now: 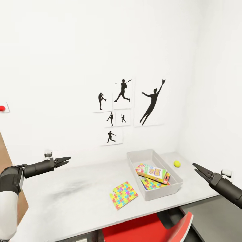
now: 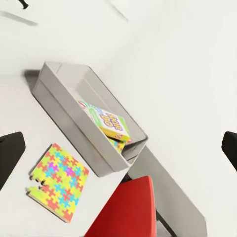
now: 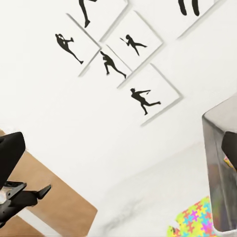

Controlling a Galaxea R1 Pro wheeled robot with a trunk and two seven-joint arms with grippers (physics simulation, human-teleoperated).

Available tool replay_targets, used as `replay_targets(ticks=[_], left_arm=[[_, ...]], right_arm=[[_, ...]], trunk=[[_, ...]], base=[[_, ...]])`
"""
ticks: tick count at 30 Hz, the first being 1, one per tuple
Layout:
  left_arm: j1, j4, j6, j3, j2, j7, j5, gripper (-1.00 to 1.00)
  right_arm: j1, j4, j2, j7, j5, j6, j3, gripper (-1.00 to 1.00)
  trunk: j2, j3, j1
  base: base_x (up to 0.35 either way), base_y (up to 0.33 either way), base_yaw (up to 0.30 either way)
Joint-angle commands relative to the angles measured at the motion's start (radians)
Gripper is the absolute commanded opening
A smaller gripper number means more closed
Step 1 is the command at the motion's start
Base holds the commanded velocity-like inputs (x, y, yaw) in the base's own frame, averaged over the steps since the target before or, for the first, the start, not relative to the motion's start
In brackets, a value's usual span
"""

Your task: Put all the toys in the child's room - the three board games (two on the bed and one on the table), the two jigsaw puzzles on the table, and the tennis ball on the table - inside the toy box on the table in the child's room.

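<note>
The light grey toy box (image 1: pixel 134 156) (image 2: pixel 59 101) stands on the white table (image 1: pixel 67 198) at the right. A Skip-Bo board game (image 1: pixel 153 173) (image 2: pixel 111 122) leans inside it over another colourful flat piece that I cannot identify. One jigsaw puzzle (image 1: pixel 123 195) (image 2: pixel 59 180) (image 3: pixel 197 222) lies flat on the table just left of the box. The tennis ball (image 1: pixel 177 163) rests to the right of the box near the wall. My left gripper (image 1: pixel 67 160) (image 2: pixel 121 148) hovers open over the table's left part. Beyond the box's right side, my right gripper (image 1: pixel 195 167) (image 3: pixel 121 148) hangs open and empty.
A red chair (image 1: pixel 148 228) (image 2: pixel 128 207) is tucked under the table's front edge. A lower dark grey unit (image 1: pixel 211 218) adjoins at the right. Baseball silhouette pictures (image 1: pixel 122 107) hang on the wall behind. Brown wood (image 1: pixel 4 151) shows at the far left.
</note>
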Motion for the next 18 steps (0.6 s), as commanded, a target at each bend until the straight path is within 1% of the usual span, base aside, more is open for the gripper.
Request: replay_targets(ticks=[1, 5, 9, 12, 18], left_arm=[[-0.001, 0.0, 0.011, 0.004, -0.001, -0.008, -0.01, 1.0], [-0.002, 0.0, 0.011, 0.004, -0.001, -0.008, -0.01, 1.0], [-0.002, 0.0, 0.011, 0.005, -0.001, -0.008, -0.01, 1.0], [-0.001, 0.0, 0.011, 0.005, 0.0, -0.008, -0.01, 1.0], [-0.001, 0.0, 0.011, 0.005, -0.001, -0.008, -0.01, 1.0]], right_arm=[[-0.001, 0.0, 0.0, 0.005, 0.003, 0.004, -0.001, 1.0], [-0.001, 0.0, 0.0, 0.006, 0.002, 0.004, -0.001, 1.0], [-0.001, 0.0, 0.0, 0.008, 0.001, 0.004, -0.001, 1.0], [-0.001, 0.0, 0.0, 0.007, 0.002, 0.004, -0.001, 1.0], [0.0, 0.0, 0.001, 0.006, 0.003, 0.004, -0.001, 1.0]], trunk=[[-0.001, -0.001, 0.0], [-0.001, -0.001, 0.0], [-0.001, -0.001, 0.0], [-0.001, -0.001, 0.0], [-0.001, -0.001, 0.0]], base=[[0.0, 0.228, 0.282], [0.0, 0.215, 0.282], [0.0, 0.076, 0.264], [0.0, 0.025, 0.119], [-0.001, 0.017, 0.015]])
